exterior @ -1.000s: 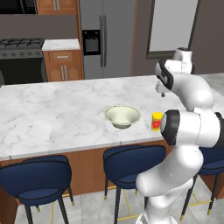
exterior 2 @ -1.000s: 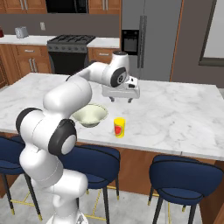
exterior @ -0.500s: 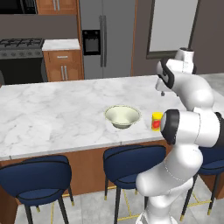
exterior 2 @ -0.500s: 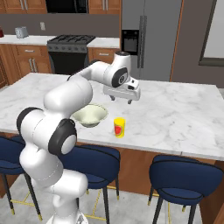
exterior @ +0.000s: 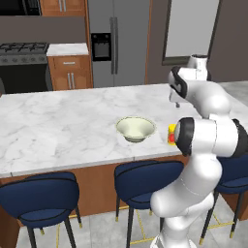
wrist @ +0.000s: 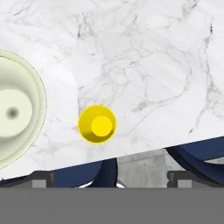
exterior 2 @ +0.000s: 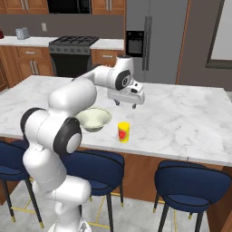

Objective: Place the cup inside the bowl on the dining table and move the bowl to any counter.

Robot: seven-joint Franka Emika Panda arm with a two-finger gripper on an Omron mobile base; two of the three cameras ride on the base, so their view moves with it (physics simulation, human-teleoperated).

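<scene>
We saw the gripper edge toward the near side of the dining table, jaws wide apart and empty above the marble; the cup stood unmoved just beside the bowl.

Both base views look forward and down over the table from behind, left and right; the hand view looks straight down, close, sharing bowl and cup
</scene>
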